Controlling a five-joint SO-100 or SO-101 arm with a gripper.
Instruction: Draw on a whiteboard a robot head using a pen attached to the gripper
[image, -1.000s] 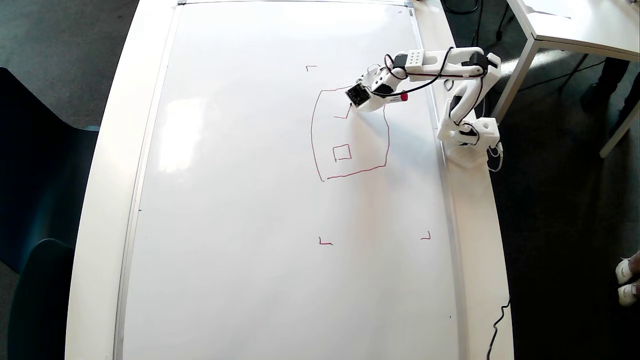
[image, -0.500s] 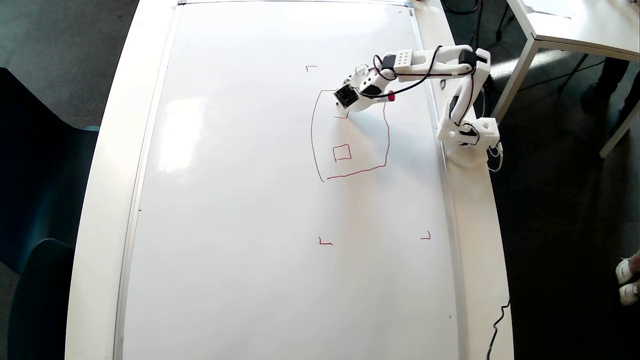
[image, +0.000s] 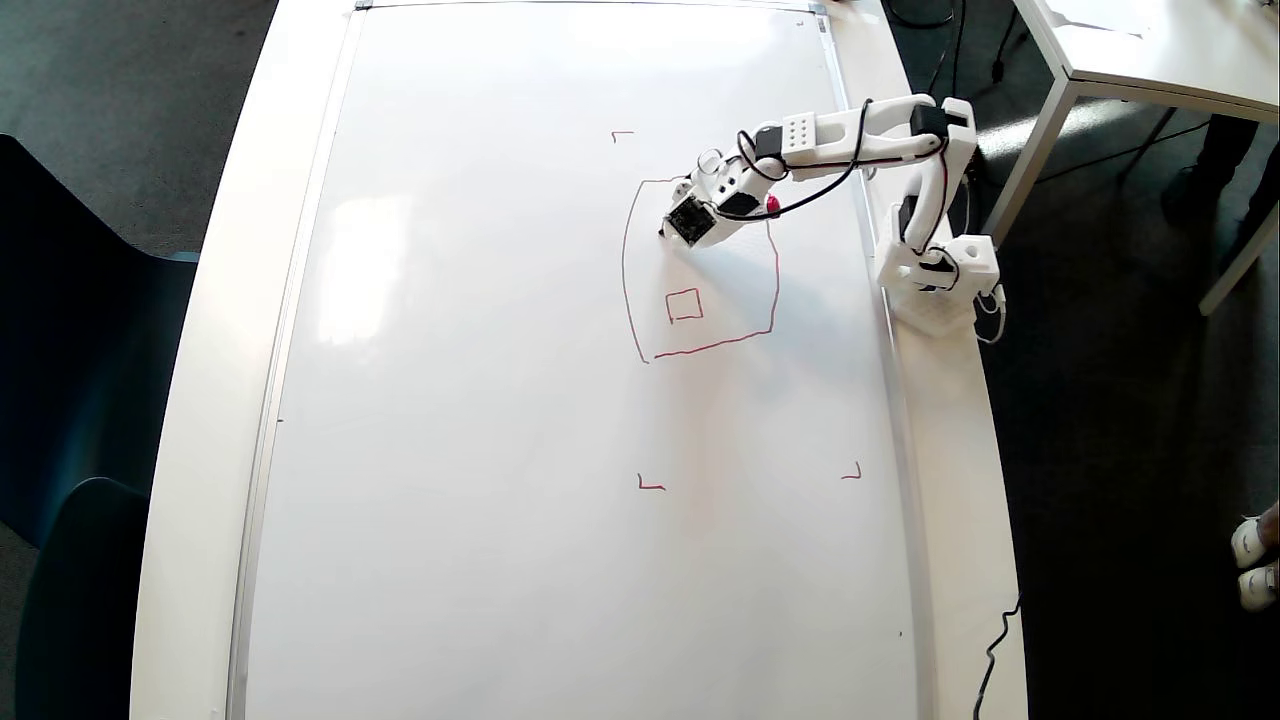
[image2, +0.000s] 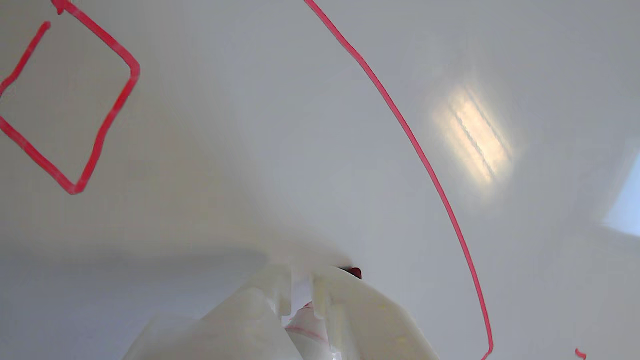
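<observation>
Overhead, one whiteboard (image: 480, 400) covering most of the white surface (image: 190, 400); one white arm (image: 930, 200) based at its right rim, reaching left; one pincer (image: 672, 232) low over the upper left corner of the robot head (image: 700, 270). So far one red outline with one small square (image: 684, 305) inside; three red corner marks (image: 622, 134) countable around it. In the wrist view, pincer (image2: 302, 280) clamped together on one pen (image2: 304, 320), dark red tip (image2: 355, 272) at the board; square (image2: 70, 105) upper left, outline stroke (image2: 415, 140) curving right.
</observation>
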